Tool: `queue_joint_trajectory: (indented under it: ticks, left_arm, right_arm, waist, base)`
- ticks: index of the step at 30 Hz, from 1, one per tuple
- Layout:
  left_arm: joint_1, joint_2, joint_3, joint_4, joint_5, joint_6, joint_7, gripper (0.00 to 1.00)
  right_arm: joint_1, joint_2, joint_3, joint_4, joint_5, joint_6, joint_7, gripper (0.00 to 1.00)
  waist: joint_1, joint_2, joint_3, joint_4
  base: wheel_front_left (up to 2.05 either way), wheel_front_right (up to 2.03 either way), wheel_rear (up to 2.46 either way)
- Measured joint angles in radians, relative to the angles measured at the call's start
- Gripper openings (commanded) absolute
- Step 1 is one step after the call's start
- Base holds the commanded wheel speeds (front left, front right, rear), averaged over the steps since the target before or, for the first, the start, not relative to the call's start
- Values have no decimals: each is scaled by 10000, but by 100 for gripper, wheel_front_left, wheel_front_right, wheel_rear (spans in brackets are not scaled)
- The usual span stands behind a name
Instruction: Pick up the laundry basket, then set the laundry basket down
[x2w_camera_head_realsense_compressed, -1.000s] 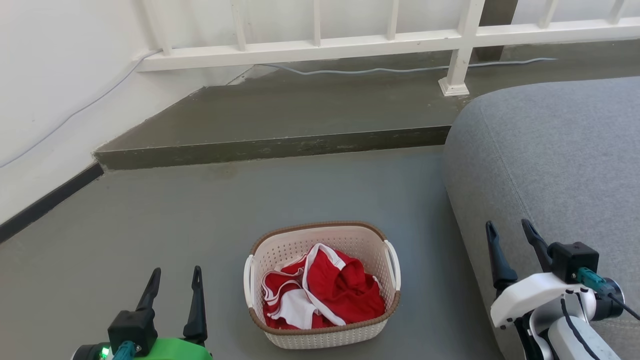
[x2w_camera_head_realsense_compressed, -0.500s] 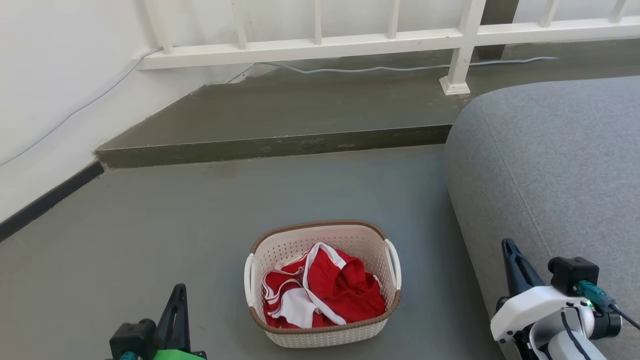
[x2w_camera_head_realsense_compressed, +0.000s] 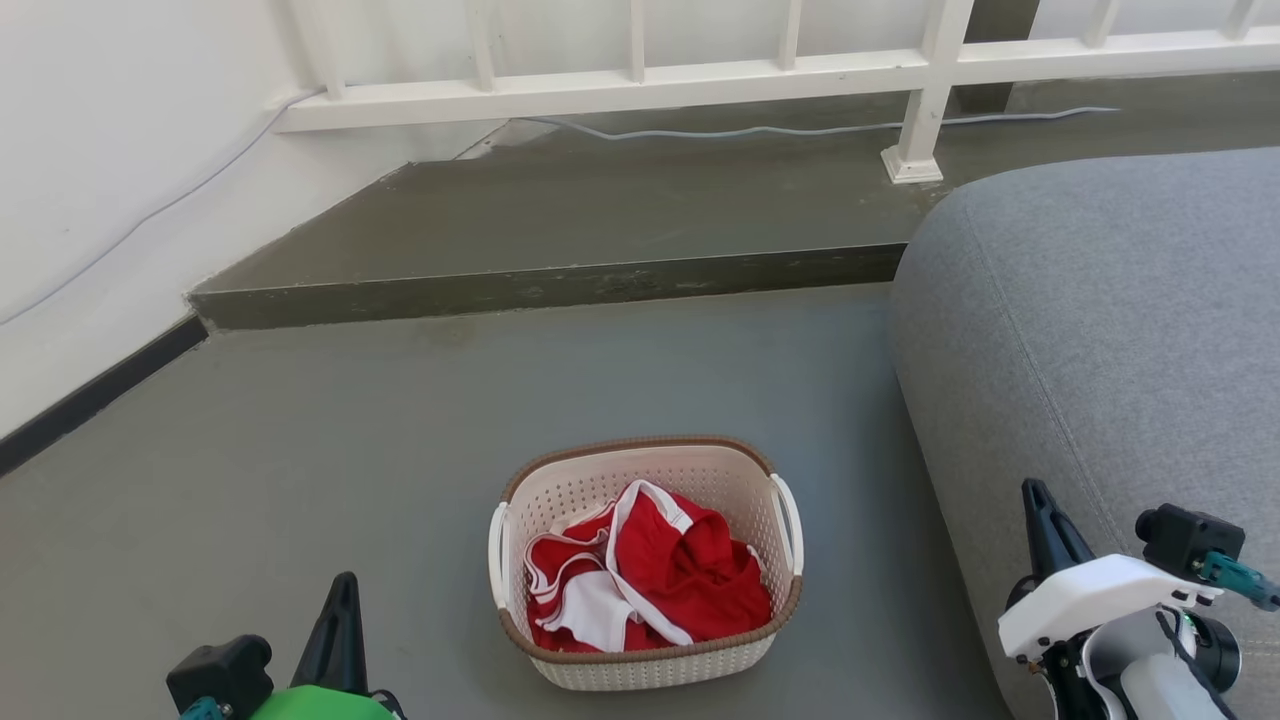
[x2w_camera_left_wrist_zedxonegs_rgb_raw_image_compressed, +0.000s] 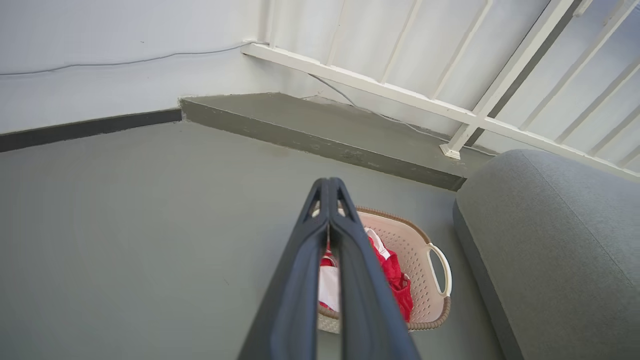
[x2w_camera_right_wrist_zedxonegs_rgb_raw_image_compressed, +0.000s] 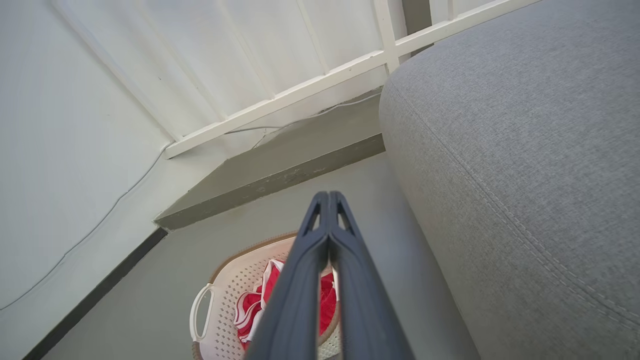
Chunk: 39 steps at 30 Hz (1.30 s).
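I see the grey floor (x2w_camera_head_realsense_compressed: 300, 450) running from the wall to a grey upholstered sofa (x2w_camera_head_realsense_compressed: 1100, 330) on my right. The laundry basket (x2w_camera_head_realsense_compressed: 600, 485) stands upright on that floor, near the sofa's front edge but not touching it, between my two arms. That would fit a basket waiting to be lifted as well as one already set back down, and I cannot tell which.

It holds a loose heap of red clothing with white trim (x2w_camera_head_realsense_compressed: 690, 580), filling it only partway. I judge the load light, and soft enough to shift if the basket tips. The cream perforated shell looks like thin plastic. I expect it to be stiff enough to keep its shape but to flex if squeezed at the wall, and smooth enough to slip between narrow fingers. The brown woven-look rim (x2w_camera_head_realsense_compressed: 640, 441) is thicker and should give more purchase.

The best holds are the two white loop handles, the left handle (x2w_camera_head_realsense_compressed: 495, 560) and the right handle (x2w_camera_head_realsense_compressed: 792, 535). One faces each arm, so a two-sided hold would keep it level.

The left gripper (x2w_camera_head_realsense_compressed: 345, 585) and right gripper (x2w_camera_head_realsense_compressed: 1035, 495) are both clenched on nothing, low on either side of the basket and clear of it.
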Motion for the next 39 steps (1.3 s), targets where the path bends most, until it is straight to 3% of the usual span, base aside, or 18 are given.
queue_joint_trajectory:
  ticks: [39]
  left_arm:
    - [-653, -100, 1164, 410, -5120, -878, 1340, 0]
  right_arm:
    - [-370, 587, -1628, -203, 4775, 857, 1413, 0]
  waist:
    - [0, 0, 223, 43]
  base:
    - [0, 0, 0]
